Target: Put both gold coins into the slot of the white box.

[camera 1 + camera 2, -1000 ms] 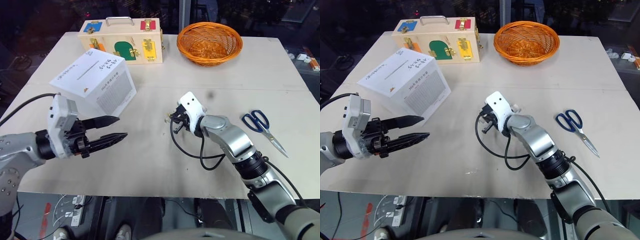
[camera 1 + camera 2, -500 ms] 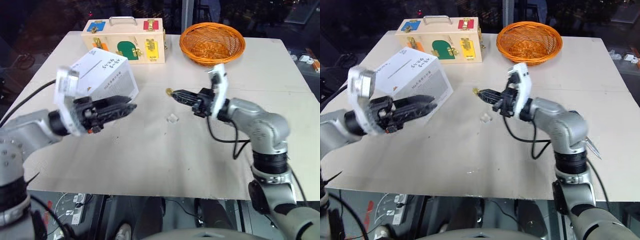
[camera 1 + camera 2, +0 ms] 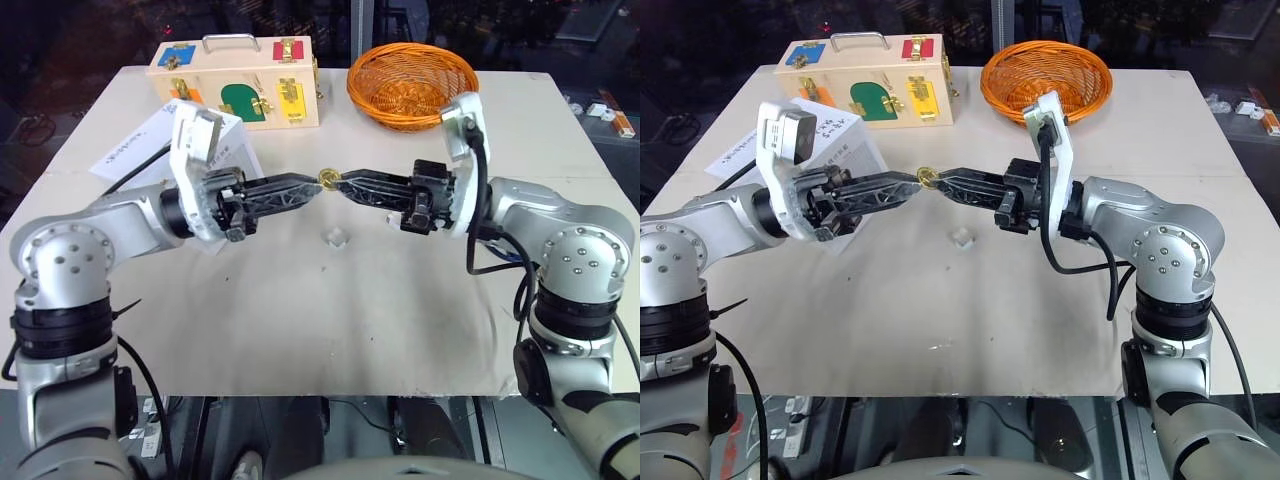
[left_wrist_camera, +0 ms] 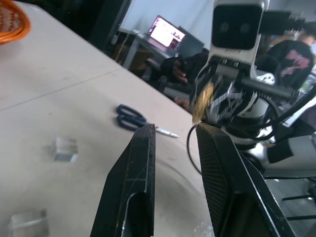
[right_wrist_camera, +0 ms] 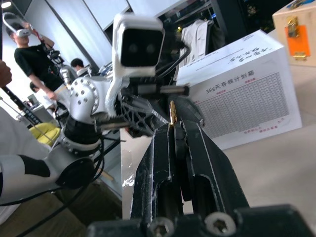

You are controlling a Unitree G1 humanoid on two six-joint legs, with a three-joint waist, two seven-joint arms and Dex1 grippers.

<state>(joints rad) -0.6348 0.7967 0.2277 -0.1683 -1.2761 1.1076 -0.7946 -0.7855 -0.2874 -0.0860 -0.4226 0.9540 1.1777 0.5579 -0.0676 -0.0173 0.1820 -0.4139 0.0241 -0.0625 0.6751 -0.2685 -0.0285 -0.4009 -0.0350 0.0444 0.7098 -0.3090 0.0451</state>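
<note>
Two tools meet tip to tip above the pale counter [image 3: 300, 330].
From the left: white box [image 3: 135, 152], matte cardboard with a printed grid, behind the left tool [image 3: 312, 190], whose black ribbed fingers stand slightly apart at one shiny gold coin [image 3: 327, 179]; the right tool [image 3: 338, 184] is pinched closed on that coin. A clear plastic block [image 3: 338, 238] lies below; wooden case [image 3: 236, 82], woven orange basket [image 3: 412, 83] far.
</note>
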